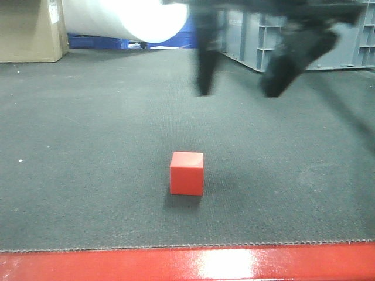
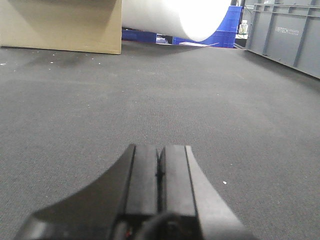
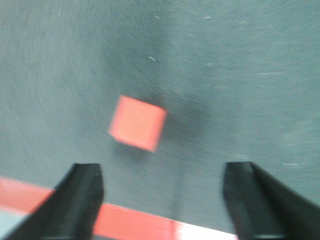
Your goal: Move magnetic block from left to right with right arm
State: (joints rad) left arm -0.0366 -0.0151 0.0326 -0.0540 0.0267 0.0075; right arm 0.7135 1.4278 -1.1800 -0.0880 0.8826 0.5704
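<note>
Grey matting carries the red magnetic block; right gripper spread above, left gripper pressed together.

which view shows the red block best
The exterior front-facing view: the magnetic block sits sharp and whole on the mat, top and front faces visible. The right wrist view shows it blurred, beyond the open right hand. The left wrist view misses it entirely.

Dark grey woven mat covers the work surface, edged in front by a glossy red strip. Behind: tan cardboard box at left, large white roll, blue plastic crates, grey plastic crate at right.
</note>
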